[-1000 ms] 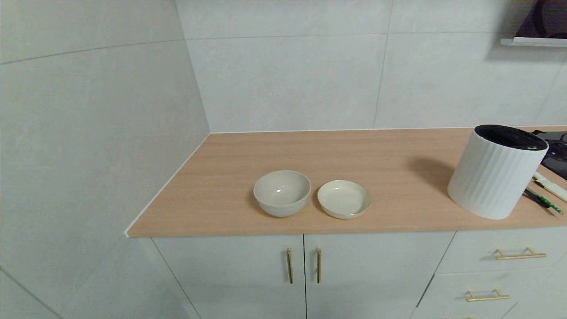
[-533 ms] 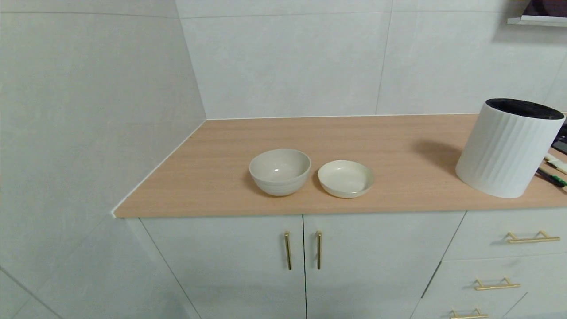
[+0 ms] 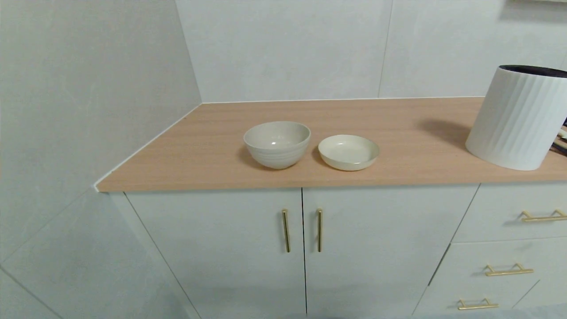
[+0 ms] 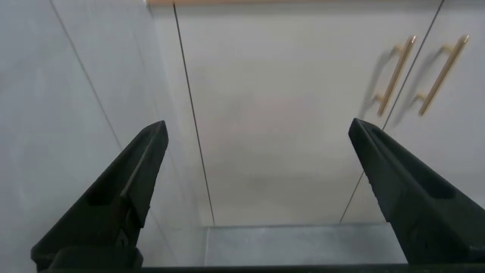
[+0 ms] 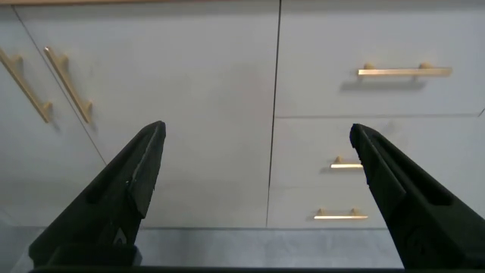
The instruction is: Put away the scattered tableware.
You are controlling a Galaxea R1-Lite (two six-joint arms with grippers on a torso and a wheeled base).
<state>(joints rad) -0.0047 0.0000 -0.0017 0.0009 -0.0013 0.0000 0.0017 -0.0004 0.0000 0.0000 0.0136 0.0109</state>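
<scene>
A deep grey-white bowl (image 3: 277, 143) and a shallow cream dish (image 3: 348, 152) sit side by side near the front edge of the wooden countertop (image 3: 212, 146), the bowl on the left. My left gripper (image 4: 258, 140) hangs open below counter height, facing the left cabinet door (image 4: 273, 114). My right gripper (image 5: 258, 140) is open too, facing the cabinet fronts and drawers (image 5: 379, 98). Neither gripper holds anything.
A tall white ribbed container (image 3: 518, 117) stands at the right end of the counter, with utensils (image 3: 559, 144) behind it. Below are two cabinet doors with gold handles (image 3: 302, 230) and drawers (image 3: 509, 248) to the right. Tiled walls close the left side and back.
The whole head view has shifted: the counter and dishes now appear higher in the picture and more cabinet front shows, so the camera has moved. The bowl and dish have not moved.
</scene>
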